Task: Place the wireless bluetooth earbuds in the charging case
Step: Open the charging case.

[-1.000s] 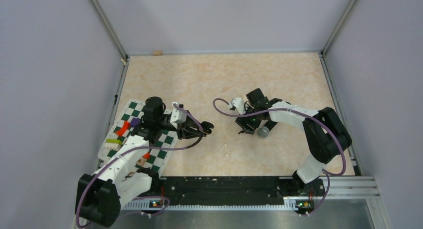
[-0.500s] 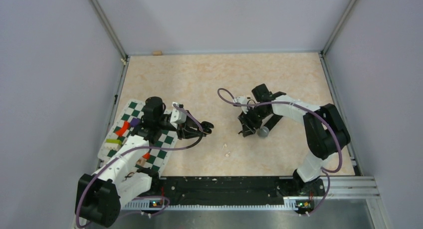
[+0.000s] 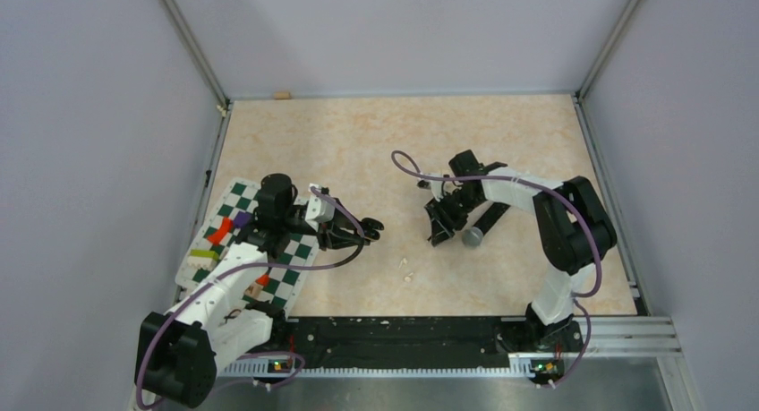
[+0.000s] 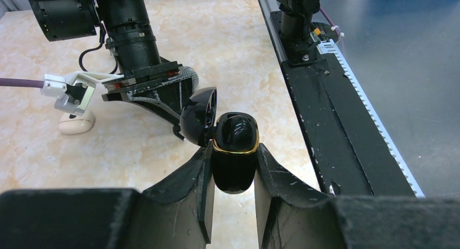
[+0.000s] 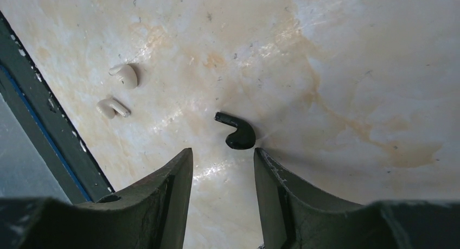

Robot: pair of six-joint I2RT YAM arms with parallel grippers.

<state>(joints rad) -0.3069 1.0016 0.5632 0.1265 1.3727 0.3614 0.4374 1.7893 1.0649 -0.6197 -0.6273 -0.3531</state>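
Plain pale lavender walls enclose a beige marbled table on three sides, with aluminium posts rising from the far corners. A black rail runs along its near edge under even light.

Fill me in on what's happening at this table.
The left tool grips the black charging case, whose lid is open. The right tool is open and hovers over a black earbud lying on the table, with the earbud not yet between its fingers. Two white earbuds lie off to one side.
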